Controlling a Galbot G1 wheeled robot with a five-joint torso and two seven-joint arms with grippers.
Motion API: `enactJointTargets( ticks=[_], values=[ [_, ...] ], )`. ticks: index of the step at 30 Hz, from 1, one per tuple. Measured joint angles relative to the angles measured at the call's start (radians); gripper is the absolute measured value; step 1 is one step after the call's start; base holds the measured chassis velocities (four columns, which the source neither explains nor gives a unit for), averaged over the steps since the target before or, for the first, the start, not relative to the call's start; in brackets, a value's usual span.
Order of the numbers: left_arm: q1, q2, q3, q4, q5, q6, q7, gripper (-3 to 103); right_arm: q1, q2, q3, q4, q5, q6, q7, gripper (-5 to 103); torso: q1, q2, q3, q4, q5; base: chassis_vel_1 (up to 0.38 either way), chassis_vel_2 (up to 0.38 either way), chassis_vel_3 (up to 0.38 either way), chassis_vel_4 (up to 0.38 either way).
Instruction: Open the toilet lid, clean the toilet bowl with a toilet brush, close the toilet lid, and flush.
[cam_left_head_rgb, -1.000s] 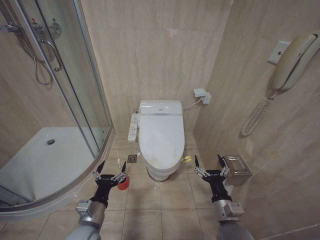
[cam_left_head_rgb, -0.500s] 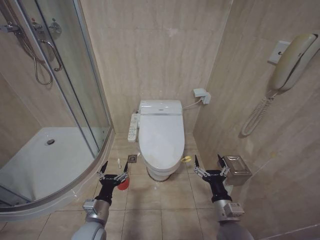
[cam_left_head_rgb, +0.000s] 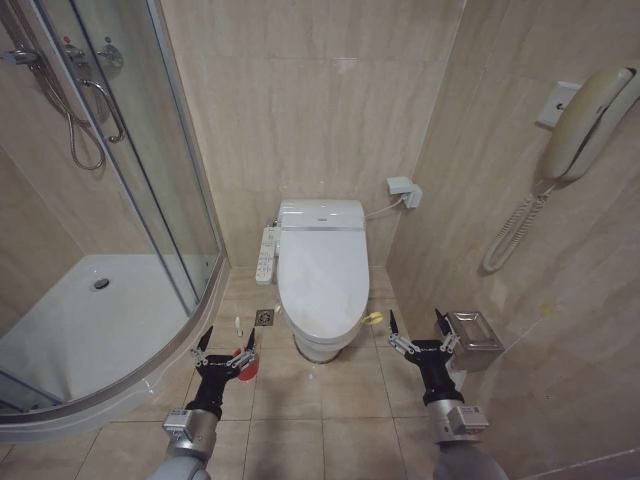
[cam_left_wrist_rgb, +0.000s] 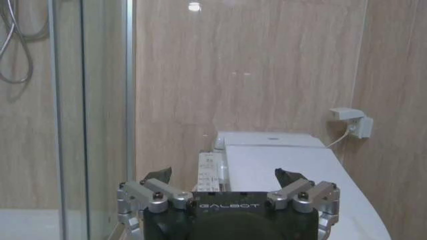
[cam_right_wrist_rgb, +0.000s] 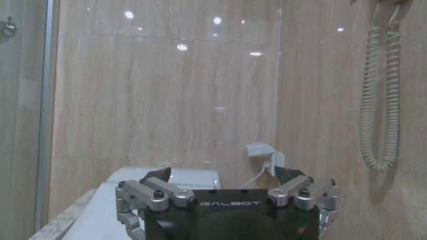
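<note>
You have the toilet lid (cam_left_head_rgb: 322, 270) down flat over the toilet bowl (cam_left_head_rgb: 322, 347), of which you see the white front curve below the lid's front edge. The toilet stands on the tiled floor (cam_left_head_rgb: 300, 400) against the back wall, with the long white button panel (cam_left_head_rgb: 266, 254) along its left side and a white wall socket (cam_left_head_rgb: 404, 190) with its cable just to the right of the tank end.

Your left gripper (cam_left_head_rgb: 224, 346) hangs low over the floor, left of the toilet's front and just beside the curved rim of the shower tray (cam_left_head_rgb: 90, 330). Its jaws are spread wide with nothing between them. The toilet brush (cam_left_head_rgb: 246, 364) stands on the floor right at that gripper; the red cup holder shows just under and beside the right-hand fingertip, and you cannot tell whether they touch. In the left wrist view the same gripper (cam_left_wrist_rgb: 225, 175) points toward the back wall, with the lid (cam_left_wrist_rgb: 293, 185) and button panel (cam_left_wrist_rgb: 210, 172) ahead of it and the glass shower door (cam_left_wrist_rgb: 87, 115) alongside.

Your right gripper (cam_left_head_rgb: 413, 329) sits over the floor to the right of the toilet's front, near the metal box (cam_left_head_rgb: 472, 339) on the right wall. Its jaws are also spread apart and empty. A wall telephone (cam_left_head_rgb: 585, 120) with a coiled cord hangs higher on that wall. The right wrist view has the gripper (cam_right_wrist_rgb: 225, 174) facing the back wall and the socket (cam_right_wrist_rgb: 263, 152).
</note>
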Motion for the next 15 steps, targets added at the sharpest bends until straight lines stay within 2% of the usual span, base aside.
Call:
enactJointTargets(
  ticks=[15],
  values=[
    [0.009, -0.01, -0.01, -0.001, 0.006, 0.004, 0.001, 100, 0.0, 0.0, 0.0, 0.0, 0.0, 0.0, 0.0, 100, 0.0, 0.0, 0.0, 0.0, 0.0, 0.0, 0.0, 0.0, 0.0]
  ],
)
